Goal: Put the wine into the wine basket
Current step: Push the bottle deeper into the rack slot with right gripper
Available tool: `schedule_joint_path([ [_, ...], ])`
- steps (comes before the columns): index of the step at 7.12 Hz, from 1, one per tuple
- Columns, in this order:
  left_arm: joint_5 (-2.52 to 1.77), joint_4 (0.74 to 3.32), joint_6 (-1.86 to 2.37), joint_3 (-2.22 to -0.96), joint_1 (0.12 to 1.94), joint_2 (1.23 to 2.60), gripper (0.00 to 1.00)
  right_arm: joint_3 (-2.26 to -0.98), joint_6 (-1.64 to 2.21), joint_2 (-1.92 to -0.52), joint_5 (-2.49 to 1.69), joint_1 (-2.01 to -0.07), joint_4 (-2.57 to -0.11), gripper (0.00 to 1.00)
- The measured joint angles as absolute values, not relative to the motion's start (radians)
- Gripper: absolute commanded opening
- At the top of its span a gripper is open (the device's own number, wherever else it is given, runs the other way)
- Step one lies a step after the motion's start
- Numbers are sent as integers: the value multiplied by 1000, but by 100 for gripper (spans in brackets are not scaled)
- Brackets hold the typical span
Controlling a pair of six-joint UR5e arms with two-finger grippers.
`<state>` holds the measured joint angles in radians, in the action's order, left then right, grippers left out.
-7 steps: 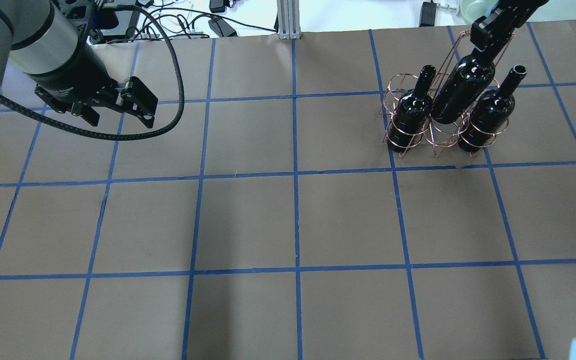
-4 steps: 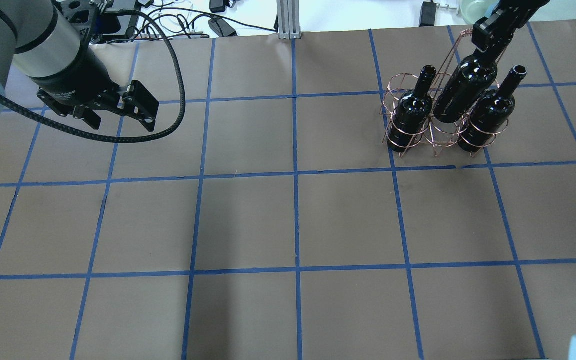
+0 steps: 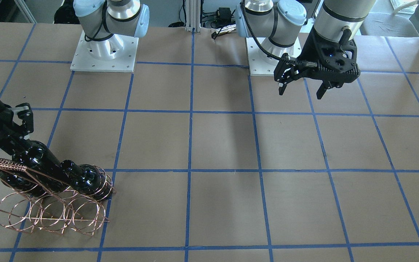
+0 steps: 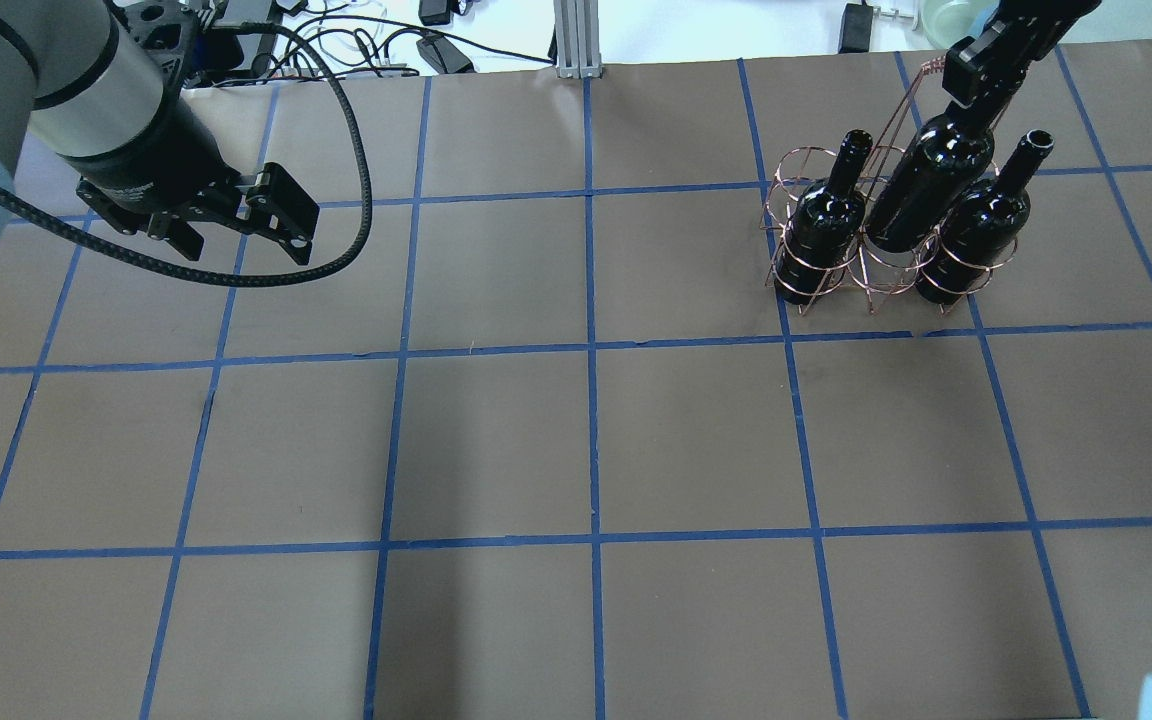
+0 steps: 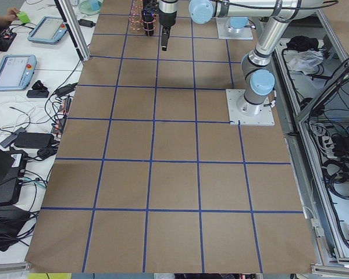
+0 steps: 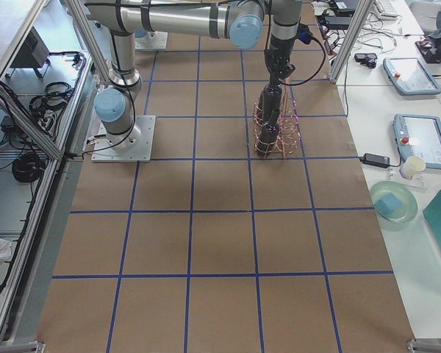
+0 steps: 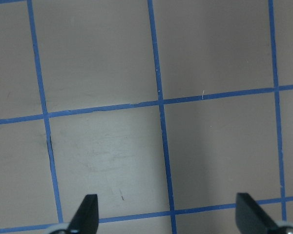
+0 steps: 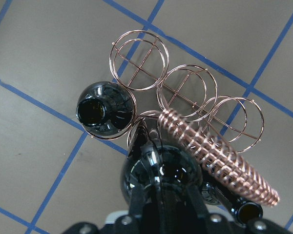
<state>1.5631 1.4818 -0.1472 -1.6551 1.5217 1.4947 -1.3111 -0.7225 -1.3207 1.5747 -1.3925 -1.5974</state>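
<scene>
The right gripper (image 4: 976,85), at the upper right of the overhead view, is clenched on the neck of the wine bottle (image 4: 924,190), gripping it from both sides. That bottle hangs over the middle ring of the copper wire wine basket (image 4: 874,283). Its base shows higher in the frame than the bases of the second bottle (image 4: 821,230) to its left and the third bottle (image 4: 981,225) to its right. It does not rest on the basket's floor. The braided handle (image 8: 219,156) runs just beside the held bottle. At the upper left, the left gripper (image 4: 246,243) hangs released, jaws wide apart and empty, above the brown table (image 4: 586,440) with its blue tape grid.
</scene>
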Motion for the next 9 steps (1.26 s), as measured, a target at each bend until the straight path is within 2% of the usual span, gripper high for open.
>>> schedule_joint_path([
  [2,1576,1482,-147,-1655,1522,1493,100,-1314,-723,-1331,1576,-1392,-1575,30],
  [4,1578,1482,-147,-1655,1522,1493,100,-1318,-722,-1331,1569,-1391,-1574,38],
  [7,1578,1482,-147,-1655,1522,1495,100,-1342,-758,-1322,1568,-1391,-1603,41],
  [9,1578,1482,-147,-1656,1522,1496,100,-1380,-771,-1317,1566,-1391,-1651,46],
])
